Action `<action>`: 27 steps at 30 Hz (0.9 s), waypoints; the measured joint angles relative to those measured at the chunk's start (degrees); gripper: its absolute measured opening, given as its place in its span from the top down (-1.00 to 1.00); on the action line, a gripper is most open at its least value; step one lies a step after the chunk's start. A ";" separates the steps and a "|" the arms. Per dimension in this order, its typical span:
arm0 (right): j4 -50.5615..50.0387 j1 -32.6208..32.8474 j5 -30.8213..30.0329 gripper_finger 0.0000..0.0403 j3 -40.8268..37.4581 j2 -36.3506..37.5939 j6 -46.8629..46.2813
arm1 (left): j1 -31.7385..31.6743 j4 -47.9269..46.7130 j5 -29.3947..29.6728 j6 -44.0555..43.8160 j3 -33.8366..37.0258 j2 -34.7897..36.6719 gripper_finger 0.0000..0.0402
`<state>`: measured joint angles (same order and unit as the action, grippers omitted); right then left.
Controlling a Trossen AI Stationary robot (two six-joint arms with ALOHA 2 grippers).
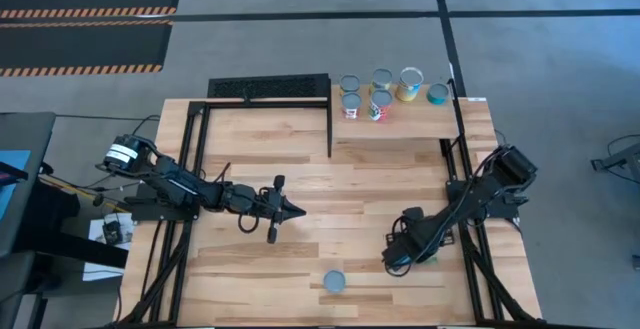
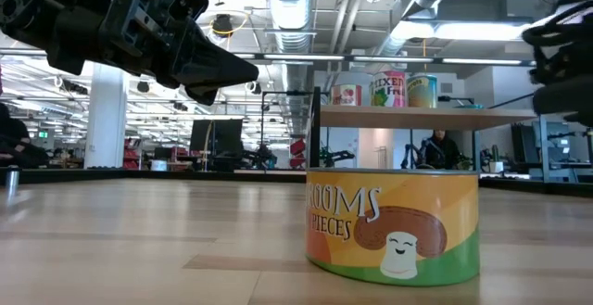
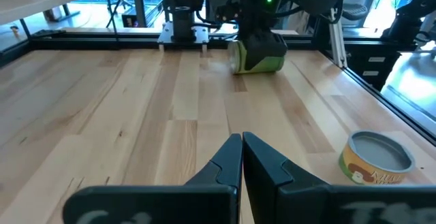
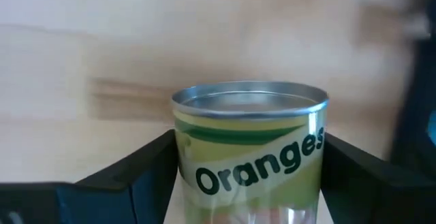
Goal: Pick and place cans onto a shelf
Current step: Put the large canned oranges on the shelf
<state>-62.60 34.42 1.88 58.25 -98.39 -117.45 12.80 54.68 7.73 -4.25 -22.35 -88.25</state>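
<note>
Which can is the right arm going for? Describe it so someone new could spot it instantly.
Start at the wooden table and go to its right front part, where the right gripper is down low. Between its jaws lies the oranges can, on its side, with a yellow-green label reading "Oranges". The only other can down here, the mushroom can, stands alone near the front edge with an orange label; the remaining cans are up on the shelf.
</note>
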 joint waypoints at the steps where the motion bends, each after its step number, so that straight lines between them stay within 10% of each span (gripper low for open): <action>1: -1.41 -0.08 -2.10 -0.54 0.55 0.13 0.92 | 0.00 0.04 0.00 0.00 0.00 0.00 0.99; 15: -1.88 0.85 -62.92 -0.52 0.35 2.35 3.91 | 0.00 0.37 0.05 0.02 0.00 0.00 0.99; 27: 9.38 -8.87 -82.84 -0.52 -6.48 -6.75 9.05 | 0.00 1.98 0.22 0.33 -0.02 0.00 0.99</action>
<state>-53.22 25.55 -80.96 51.77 -105.13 -108.40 12.80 56.66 7.94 -3.92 -22.37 -88.25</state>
